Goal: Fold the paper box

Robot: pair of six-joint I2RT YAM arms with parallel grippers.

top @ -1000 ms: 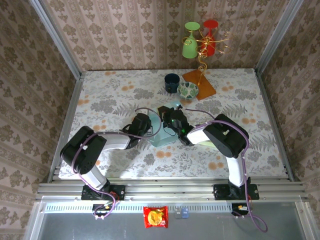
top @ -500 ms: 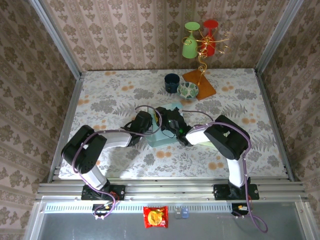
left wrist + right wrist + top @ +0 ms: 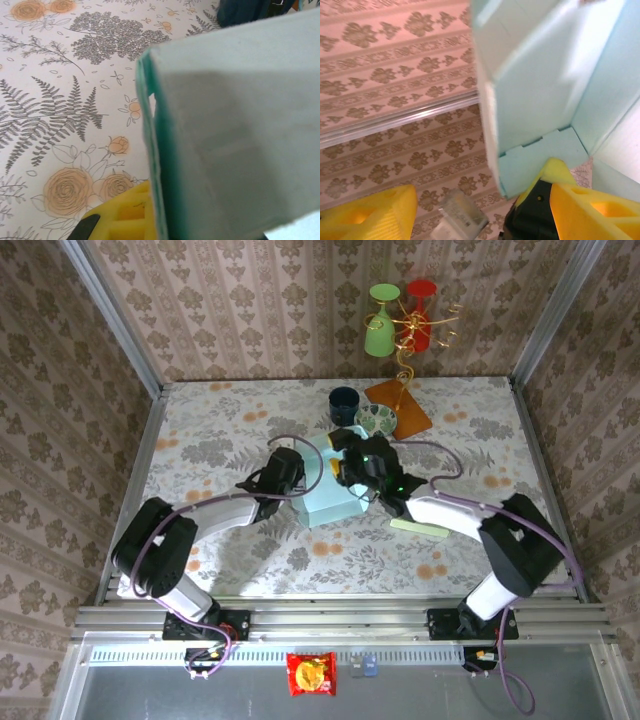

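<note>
Sat at middle of table (image 3: 210, 445): pale teal paper box (image 3: 326, 504), walls raised, top open. Left gripper (image 3: 302, 480) pinched shut on left wall edge. Right gripper (image 3: 348, 474) at far wall, jaws apart. Judged roughly halfway; closing folds left.

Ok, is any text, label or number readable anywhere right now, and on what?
No text can be read.
The red and yellow packet in front of the arm bases has print on it, too small to read.
The paper box shows plain pale green faces in every view, with no marking seen.
</note>
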